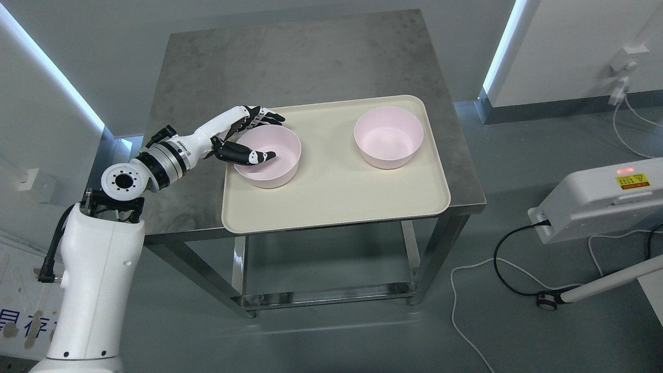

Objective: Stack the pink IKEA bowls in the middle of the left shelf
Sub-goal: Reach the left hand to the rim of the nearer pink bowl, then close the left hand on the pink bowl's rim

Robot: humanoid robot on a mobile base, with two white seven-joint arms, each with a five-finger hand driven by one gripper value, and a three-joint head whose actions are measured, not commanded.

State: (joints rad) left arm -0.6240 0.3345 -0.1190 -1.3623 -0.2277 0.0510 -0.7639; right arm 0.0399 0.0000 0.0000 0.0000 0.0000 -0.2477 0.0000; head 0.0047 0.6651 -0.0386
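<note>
Two pink bowls stand on a cream tray (pixel 331 207). The left bowl (pixel 277 166) is at the tray's left side and the right bowl (pixel 389 137) near its back right corner, well apart from each other. My left hand (pixel 273 137) reaches in from the left and straddles the left bowl's rim. Its thumb (pixel 248 155) lies inside the bowl, and its fingers (pixel 261 116) stretch along the outside of the back-left wall. The fingers look spread, not clamped, and the bowl rests flat on the tray. My right arm is out of view.
The tray lies on a steel table (pixel 290 62) with bare surface behind and to its left. A white machine (pixel 601 197) with cables stands on the floor at the right. White walls flank both sides.
</note>
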